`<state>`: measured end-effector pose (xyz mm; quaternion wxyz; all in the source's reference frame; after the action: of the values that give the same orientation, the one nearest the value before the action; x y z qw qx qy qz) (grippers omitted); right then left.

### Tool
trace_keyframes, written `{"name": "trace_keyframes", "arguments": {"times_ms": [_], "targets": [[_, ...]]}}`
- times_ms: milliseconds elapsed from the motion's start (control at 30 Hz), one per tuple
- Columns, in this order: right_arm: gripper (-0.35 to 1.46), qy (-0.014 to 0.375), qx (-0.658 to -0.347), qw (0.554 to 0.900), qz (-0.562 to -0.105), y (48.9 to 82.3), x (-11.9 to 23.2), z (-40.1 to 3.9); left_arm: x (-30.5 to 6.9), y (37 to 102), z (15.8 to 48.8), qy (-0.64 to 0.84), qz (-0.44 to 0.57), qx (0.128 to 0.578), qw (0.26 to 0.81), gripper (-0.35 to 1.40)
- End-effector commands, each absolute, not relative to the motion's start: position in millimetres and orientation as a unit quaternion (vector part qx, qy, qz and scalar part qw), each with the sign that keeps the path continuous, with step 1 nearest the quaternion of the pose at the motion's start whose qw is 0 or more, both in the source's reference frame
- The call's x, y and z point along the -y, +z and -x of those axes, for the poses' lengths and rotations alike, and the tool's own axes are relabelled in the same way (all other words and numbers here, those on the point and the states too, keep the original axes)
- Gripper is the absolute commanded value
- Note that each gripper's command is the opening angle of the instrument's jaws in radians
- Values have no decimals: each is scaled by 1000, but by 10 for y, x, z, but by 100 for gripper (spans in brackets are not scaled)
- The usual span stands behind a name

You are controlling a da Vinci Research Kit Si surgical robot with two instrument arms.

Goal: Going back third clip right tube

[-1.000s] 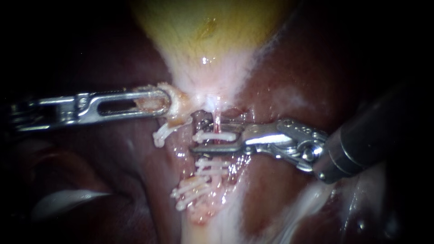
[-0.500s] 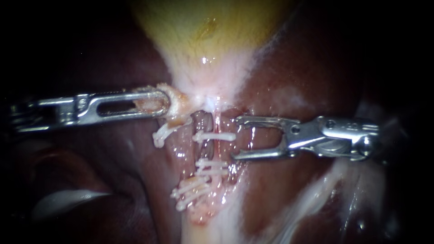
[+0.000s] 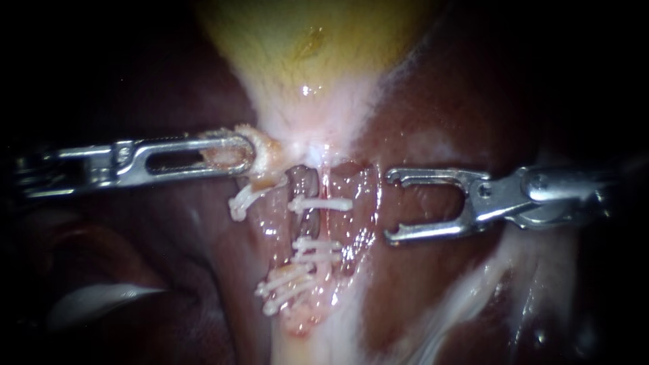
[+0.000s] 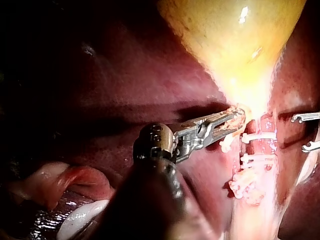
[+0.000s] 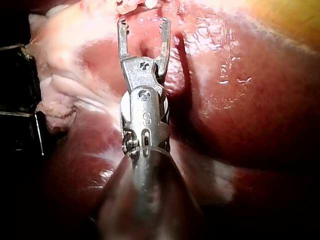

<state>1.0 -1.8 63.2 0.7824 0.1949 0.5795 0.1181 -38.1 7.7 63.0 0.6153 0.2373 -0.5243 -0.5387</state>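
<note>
The yellow gallbladder (image 3: pixel 304 47) narrows to a pale neck above dark liver (image 3: pixel 433 101). My left instrument (image 3: pixel 249 154) holds a tan flap of tissue (image 3: pixel 265 157) at that neck, jaws shut on it. Below the neck, a white clip (image 3: pixel 321 203) crosses the right tube (image 3: pixel 326 184). Two more clips (image 3: pixel 318 249) lie lower, and one clip (image 3: pixel 245 197) sits on the left tube. My right instrument (image 3: pixel 390 207) stands to the right of the clips, jaws open and empty. The right wrist view shows the same open jaws of my right instrument (image 5: pixel 144 22). In the left wrist view my left instrument (image 4: pixel 239 118) grips beside the clips (image 4: pixel 257 136).
A cluster of several white clips (image 3: pixel 287 284) lies at the lower end of the tubes. Pale fatty tissue (image 3: pixel 473 297) runs down to the lower right. Wet liver surface (image 5: pixel 240 100) lies beside my right instrument. A dark block (image 5: pixel 17 100) stands off to its side.
My right instrument has drawn back to the right, away from the upper clip on the right tube; its jaws now stand open and clear. That clip stays in place. My left instrument holds still.
</note>
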Motion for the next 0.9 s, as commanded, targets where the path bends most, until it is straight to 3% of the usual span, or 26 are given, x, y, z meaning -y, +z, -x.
{"name": "trace_keyframes", "arguments": {"times_ms": [33, 900], "targets": [[50, 118, -580, 783, -195, 632, 18, -10, -77, 630, 383, -539, -236, 524, 615, -35], [50, 117, -580, 782, -195, 629, 21, -12, -72, 677, 429, -540, -241, 509, 626, -35]]}}
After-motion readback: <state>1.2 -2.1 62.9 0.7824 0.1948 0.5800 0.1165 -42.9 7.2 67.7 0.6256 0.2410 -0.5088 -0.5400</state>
